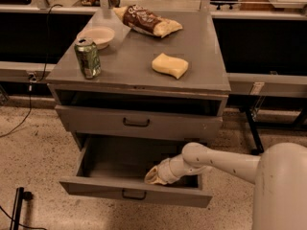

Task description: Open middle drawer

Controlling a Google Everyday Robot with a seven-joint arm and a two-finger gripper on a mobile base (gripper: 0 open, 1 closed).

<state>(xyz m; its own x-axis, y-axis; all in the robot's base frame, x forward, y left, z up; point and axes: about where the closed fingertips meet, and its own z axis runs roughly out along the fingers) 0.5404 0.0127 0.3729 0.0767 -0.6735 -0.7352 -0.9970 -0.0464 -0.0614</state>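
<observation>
Filling the lower right corner, the robot's pale rounded body (283, 186) is the nearest thing in view. Its white arm (220, 159) reaches leftward from there, and the gripper (152, 176) at its end sits inside the middle drawer (96, 188), low against the inner side of the front panel, right of centre. Whether the claw is spread or pressed together does not show; it reads only as a tan, tapered tip.

The middle drawer stands pulled well out from the grey cabinet, its plain grey floor and side walls exposed. A small dark bar handle (133, 195) sits at the centre of its front, just left of and below the gripper.

Above and behind it, the top drawer (182, 126) is almost in, with its own dark handle (135, 123) and a dark gap between its upper edge and the cabinet top (134, 66).

On the cabinet top, a green can (88, 57) stands upright near the front left corner. A yellow sponge (170, 64) lies right of centre, well apart from the can. Further back, a pale bowl (98, 36) sits behind the can, and a brown snack bag (146, 21) lies at the rear edge.

A speckled floor (33, 147) spreads around the cabinet, with a dark cable (24, 119) trailing across it on the left.
</observation>
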